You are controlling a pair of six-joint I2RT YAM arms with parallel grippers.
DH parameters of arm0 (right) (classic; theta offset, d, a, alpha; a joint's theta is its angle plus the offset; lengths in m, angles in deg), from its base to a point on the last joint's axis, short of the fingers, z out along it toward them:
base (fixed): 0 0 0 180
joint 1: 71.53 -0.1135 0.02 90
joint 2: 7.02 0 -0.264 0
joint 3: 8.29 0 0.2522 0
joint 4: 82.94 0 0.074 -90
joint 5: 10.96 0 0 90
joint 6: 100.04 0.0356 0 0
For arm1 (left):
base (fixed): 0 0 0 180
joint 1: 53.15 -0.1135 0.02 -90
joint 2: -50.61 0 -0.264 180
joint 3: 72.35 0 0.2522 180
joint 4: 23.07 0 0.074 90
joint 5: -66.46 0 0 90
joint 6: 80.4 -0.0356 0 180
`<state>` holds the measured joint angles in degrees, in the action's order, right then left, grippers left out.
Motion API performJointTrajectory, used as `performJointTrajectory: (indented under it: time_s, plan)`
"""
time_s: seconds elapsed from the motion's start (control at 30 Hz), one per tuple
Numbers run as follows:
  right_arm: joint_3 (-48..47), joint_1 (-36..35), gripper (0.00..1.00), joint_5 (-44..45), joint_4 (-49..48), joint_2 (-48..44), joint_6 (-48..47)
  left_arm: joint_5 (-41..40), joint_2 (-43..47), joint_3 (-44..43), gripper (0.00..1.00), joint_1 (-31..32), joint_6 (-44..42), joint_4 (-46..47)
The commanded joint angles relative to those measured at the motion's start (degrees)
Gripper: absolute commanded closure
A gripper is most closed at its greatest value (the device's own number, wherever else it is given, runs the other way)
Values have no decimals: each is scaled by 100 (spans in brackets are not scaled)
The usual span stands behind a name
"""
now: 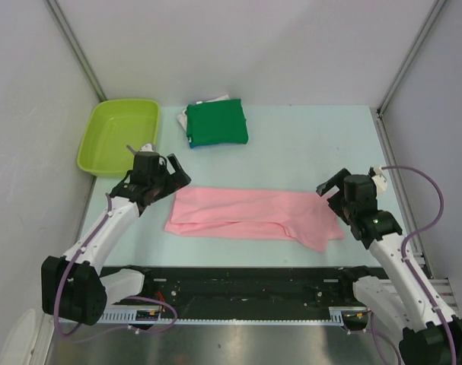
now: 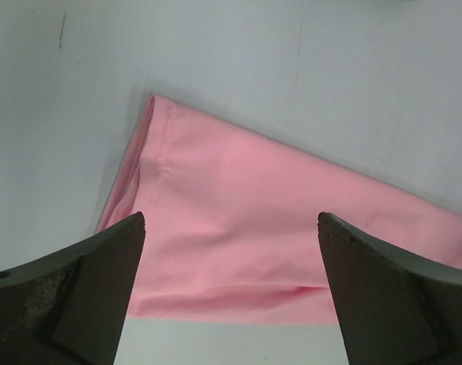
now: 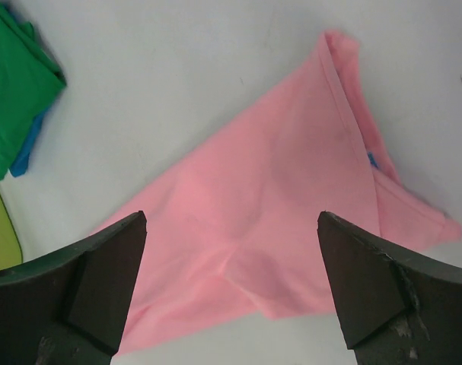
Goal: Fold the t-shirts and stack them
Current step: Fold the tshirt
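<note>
A light pink t-shirt (image 1: 250, 214) lies folded lengthwise into a long strip across the middle of the table; it also shows in the left wrist view (image 2: 276, 220) and the right wrist view (image 3: 276, 213). A folded dark green t-shirt (image 1: 217, 123) tops a stack at the back, with blue and white cloth under it; it shows in the right wrist view (image 3: 10, 91). My left gripper (image 1: 172, 174) is open and empty just above the strip's left end. My right gripper (image 1: 331, 188) is open and empty above the strip's right end.
A lime green plastic tub (image 1: 119, 134) stands at the back left, close behind my left gripper. Grey walls close in the left, right and back. A black rail (image 1: 238, 285) runs along the near edge.
</note>
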<state>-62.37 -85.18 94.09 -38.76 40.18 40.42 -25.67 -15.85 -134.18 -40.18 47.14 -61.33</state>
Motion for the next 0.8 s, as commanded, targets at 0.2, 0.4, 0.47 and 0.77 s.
performJointTrajectory:
  time_s: [0.2,0.4,0.47,0.77]
  plan:
    - [621,-603,0,-266,1843,-1203,1695,723,423,448,0,21,-63,102]
    - [1174,-955,0,-2,2180,-1362,2099,951,449,615,0,21,-27,261]
    - [1367,-982,0,-45,2031,-1336,2152,995,406,641,0,21,-27,305]
    - [1904,-920,5,16,1002,-740,2109,916,177,615,0,21,-150,278]
